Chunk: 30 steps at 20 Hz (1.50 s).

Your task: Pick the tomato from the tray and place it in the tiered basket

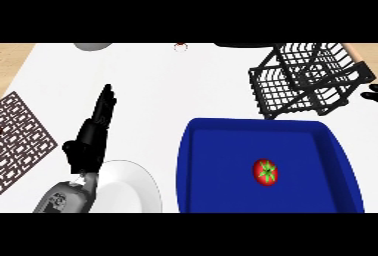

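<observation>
A red tomato point(266, 172) with a green stem lies in the blue tray point(214, 150), right of the tray's middle. Behind the tray, at the upper right, stands the black wire tiered basket point(306, 80). My left hand point(94, 127) is held edge-on above the counter far left of the tray, fingers straight and pointing away from me. Only black fingertips of my right hand point(370, 93) show at the right edge, just right of the basket; the rest is out of view.
A white plate point(133, 192) lies at the lower left, beside my left forearm. A brown patterned mat point(22, 137) is at the left edge. A grey round object point(91, 46) sits at the counter's far edge.
</observation>
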Each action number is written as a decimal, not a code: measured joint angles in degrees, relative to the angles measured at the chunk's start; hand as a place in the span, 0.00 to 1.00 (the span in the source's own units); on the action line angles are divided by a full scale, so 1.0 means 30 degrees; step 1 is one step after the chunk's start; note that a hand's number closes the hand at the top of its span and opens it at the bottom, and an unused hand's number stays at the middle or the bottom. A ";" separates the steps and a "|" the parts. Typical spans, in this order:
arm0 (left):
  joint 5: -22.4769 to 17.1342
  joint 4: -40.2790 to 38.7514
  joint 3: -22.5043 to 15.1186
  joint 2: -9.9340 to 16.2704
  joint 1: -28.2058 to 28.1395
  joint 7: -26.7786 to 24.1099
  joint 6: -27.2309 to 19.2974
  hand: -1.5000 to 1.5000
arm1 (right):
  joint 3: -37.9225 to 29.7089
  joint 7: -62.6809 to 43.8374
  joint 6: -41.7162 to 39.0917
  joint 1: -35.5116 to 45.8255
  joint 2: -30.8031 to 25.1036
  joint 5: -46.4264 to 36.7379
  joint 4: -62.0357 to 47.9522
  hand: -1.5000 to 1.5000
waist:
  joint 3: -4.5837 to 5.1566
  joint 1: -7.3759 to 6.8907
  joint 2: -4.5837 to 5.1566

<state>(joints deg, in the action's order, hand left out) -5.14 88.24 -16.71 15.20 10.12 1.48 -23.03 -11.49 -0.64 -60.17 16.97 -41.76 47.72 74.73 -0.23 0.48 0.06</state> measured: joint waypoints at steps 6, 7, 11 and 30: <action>0.0102 -0.0082 -0.0077 -0.0110 -0.0322 -0.0162 -0.0034 0.50 | -0.1201 -0.0021 -0.0052 0.1216 -0.1668 -0.4999 0.5229 0.00 | 0.0014 0.0083 -0.0133; 0.0099 -0.0097 -0.0019 -0.0069 -0.0331 -0.0206 -0.0002 0.50 | -0.1349 0.0013 -0.0026 0.1272 -0.1721 -0.5879 0.6135 0.00 | 0.0015 0.0078 -0.0126; 0.0067 -0.0019 0.0147 -0.0017 -0.0183 -0.0133 0.0152 0.50 | -0.1240 0.0109 0.0199 0.0974 -0.1367 -0.9399 0.9465 0.00 | 0.0022 -0.0027 -0.0073; 0.1356 0.0063 0.0526 -0.1097 -0.0105 0.0328 0.0646 0.50 | 0.1932 0.1615 0.0830 -0.3328 0.0106 -1.9154 1.5997 0.00 | 0.0060 -0.0169 -0.0026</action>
<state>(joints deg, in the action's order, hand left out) -1.08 88.43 -15.13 11.90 9.80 2.46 -21.09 -5.69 4.20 -57.68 6.99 -41.44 -9.75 122.72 -0.05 -0.03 -0.02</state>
